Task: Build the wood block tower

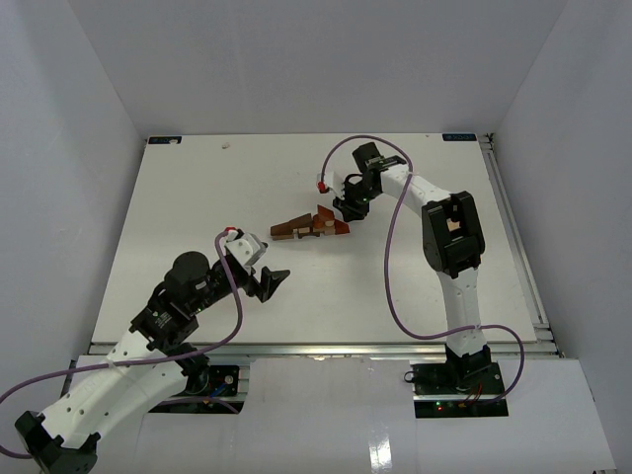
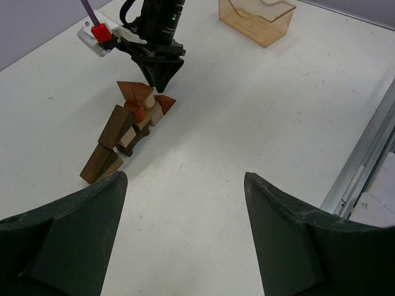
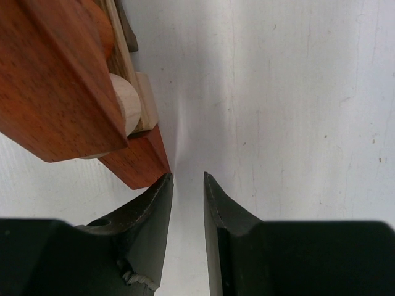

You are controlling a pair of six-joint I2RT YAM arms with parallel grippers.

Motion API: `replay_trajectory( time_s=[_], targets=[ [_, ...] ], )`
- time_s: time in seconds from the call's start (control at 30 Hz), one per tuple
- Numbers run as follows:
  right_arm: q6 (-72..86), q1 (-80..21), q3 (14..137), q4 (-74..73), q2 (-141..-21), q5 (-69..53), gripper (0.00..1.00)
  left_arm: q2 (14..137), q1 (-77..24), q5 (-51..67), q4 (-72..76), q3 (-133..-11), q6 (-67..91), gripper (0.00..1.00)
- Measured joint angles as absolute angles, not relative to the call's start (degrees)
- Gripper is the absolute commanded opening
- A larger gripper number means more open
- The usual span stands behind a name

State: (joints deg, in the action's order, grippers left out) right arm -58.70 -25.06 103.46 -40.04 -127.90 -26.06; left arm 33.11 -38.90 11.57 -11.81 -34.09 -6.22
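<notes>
Blocks of tan, reddish and dark brown wood lie in a low, loose cluster near the middle of a white table, seen from above. In the left wrist view the cluster runs as a short line from lower left to upper right. Dark bars sit at its lower end, and a reddish wedge rests on top at its upper end.

The right gripper points down at the table just beside the right end of the cluster, a little above and right of centre in the overhead view. Its fingers are drawn almost together, leaving only a thin slit with nothing in it. One fingertip sits right by the corner of a reddish block; whether they touch cannot be told.

The left gripper hangs below and left of centre, well apart from the blocks, spread wide and empty. A clear orange bin stands at the top of the left wrist view.
</notes>
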Motion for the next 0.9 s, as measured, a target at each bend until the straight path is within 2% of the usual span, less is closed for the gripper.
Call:
replay_trajectory(
  time_s=[0.13, 0.27, 0.33, 0.37, 0.4, 0.43, 0.67, 0.9],
  targets=[
    [-56.29, -23.93, 102.55, -40.04, -125.93, -25.09, 0.34, 32.64, -38.61, 11.57, -11.26, -33.76, -6.03, 0.98],
    [-53.57, -21.53, 94.41, -37.82, -116.23, -24.77, 0.43, 32.27, -38.31, 12.13, -10.18, -32.9, -5.09, 0.98],
    [-51.95, -20.44, 88.72, -37.71, -107.89, -25.3, 0.58, 32.38, -38.18, 12.88, -9.3, -32.61, -4.18, 0.98],
    [-51.19, -20.1, 86.22, -37.8, -103.67, -25.63, 0.69, 32.5, -38.08, 13.28, -8.77, -32.53, -3.64, 0.98],
    [-50.34, -19.88, 83.85, -37.55, -99.53, -26.02, 0.85, 32.71, -38.02, 13.8, -8.25, -32.47, -2.91, 0.98],
    [-49.32, -19.92, 81.28, -36.44, -95.16, -26.62, 0.92, 33.17, -38.02, 14.5, -7.64, -32.49, -1.77, 0.98],
    [-40.72, -20.4, 64.51, -34.39, -67.3, -28.81, 0.9, 40.39, -37.98, 17.7, -5.49, -33.89, 8.25, 0.98],
    [-24.2, -20.06, 52.19, -27.96, -51.27, -19.94, 0.9, 40.9, -37.98, 17.27, -7.01, -36.69, 15.9, 0.98]
  ],
)
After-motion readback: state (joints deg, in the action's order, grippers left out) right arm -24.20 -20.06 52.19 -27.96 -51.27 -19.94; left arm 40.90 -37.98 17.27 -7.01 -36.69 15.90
